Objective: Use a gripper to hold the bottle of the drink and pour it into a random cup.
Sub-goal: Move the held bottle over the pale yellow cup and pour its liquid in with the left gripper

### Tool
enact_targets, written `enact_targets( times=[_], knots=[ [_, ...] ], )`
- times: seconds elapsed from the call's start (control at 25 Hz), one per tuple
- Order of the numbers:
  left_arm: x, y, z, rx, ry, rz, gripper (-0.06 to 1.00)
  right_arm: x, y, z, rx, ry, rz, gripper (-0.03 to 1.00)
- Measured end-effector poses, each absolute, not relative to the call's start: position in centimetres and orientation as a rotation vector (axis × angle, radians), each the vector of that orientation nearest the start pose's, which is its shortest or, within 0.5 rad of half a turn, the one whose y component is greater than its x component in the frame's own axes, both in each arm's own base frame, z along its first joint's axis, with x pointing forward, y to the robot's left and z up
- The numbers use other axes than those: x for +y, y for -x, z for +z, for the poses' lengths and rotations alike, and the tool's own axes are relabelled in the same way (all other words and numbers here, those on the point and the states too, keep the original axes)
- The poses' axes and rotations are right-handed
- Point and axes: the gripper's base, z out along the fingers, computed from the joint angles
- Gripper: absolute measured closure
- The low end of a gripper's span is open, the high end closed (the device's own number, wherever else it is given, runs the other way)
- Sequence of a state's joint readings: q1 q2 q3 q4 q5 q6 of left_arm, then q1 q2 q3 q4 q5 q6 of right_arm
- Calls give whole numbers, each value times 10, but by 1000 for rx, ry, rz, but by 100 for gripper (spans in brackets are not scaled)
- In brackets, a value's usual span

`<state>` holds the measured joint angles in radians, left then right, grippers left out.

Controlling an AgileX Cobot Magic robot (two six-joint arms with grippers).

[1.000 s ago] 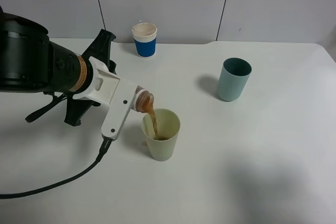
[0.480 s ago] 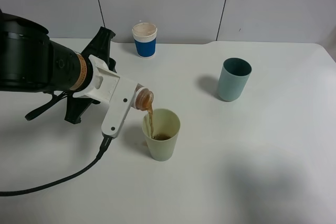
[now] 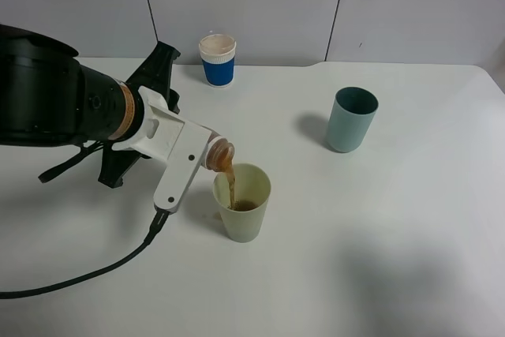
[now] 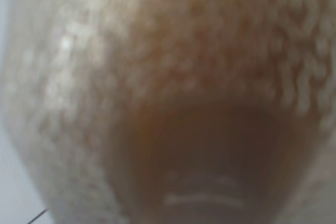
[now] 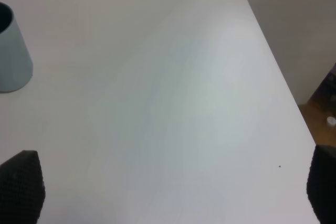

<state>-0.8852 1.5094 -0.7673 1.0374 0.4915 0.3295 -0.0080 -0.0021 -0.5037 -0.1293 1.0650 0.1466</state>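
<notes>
My left gripper (image 3: pixel 193 159), a white claw on a thick black body with an orange label, is shut on the bottle of the drink (image 3: pixel 218 151), tipped with its neck over the pale yellow-green cup (image 3: pixel 243 202). A brown stream falls from the neck into the cup, which holds brown liquid. Most of the bottle is hidden by the jaws. The left wrist view is filled by the blurred bottle (image 4: pixel 173 93) with brown drink inside. My right gripper (image 5: pixel 168 187) is open, its two black fingertips (image 5: pixel 21 184) far apart over bare white table.
A teal-grey tumbler (image 3: pixel 352 119) stands to the right; it also shows in the right wrist view (image 5: pixel 11 53). A white paper cup with a blue sleeve (image 3: pixel 218 59) stands at the back. A black cable (image 3: pixel 87 274) trails over the front left. The table's right edge (image 5: pixel 278 77) is near my right gripper.
My left gripper has shifted slightly right and tipped the bottle a little more. The brown stream keeps falling into the cup. The other cups have not moved.
</notes>
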Motion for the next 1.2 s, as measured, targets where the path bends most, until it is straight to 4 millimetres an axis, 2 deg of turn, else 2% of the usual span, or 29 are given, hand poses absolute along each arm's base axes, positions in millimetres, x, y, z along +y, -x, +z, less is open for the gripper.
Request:
enact_targets(
  times=[0.28, 1.2],
  knots=[
    [-202, -207, 211, 1253, -2154, 732, 61, -10, 6, 278, 2030, -164, -68, -3],
    [-202, -210, 214, 1178, -2173, 795, 61, -10, 6, 278, 2030, -164, -68, -3]
  ],
)
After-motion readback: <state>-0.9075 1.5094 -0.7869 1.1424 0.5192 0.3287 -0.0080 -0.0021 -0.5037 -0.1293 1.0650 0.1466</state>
